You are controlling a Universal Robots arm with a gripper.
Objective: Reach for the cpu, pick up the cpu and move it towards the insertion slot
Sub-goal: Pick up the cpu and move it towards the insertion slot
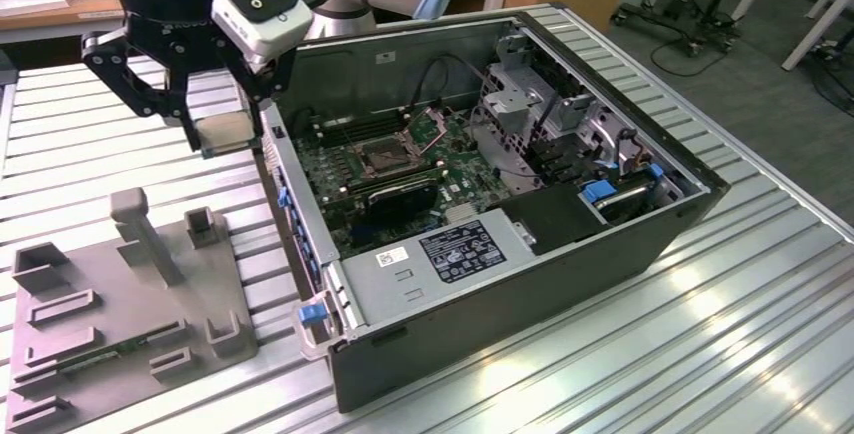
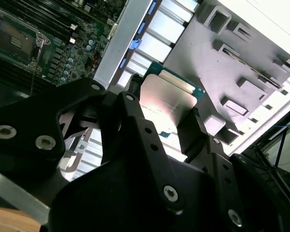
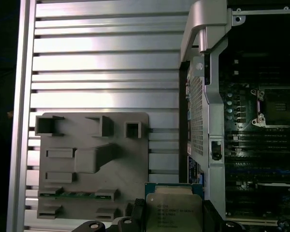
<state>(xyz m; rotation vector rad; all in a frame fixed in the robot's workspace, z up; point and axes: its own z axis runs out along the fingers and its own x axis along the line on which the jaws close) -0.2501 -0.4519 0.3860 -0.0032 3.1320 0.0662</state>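
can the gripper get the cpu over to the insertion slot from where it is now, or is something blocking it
Probably yes. The gripper holds the cpu in the air beside the computer case, whose side is open. The insertion slot lies uncovered on the board, and nothing visible stands above it.

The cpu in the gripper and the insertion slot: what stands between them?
In the exterior view, the computer case's raised side wall stands between the cpu, held in the gripper, and the insertion slot.

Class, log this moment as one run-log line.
gripper: shut on cpu | cpu: lifted above table, beside case | slot: empty | tray: on table
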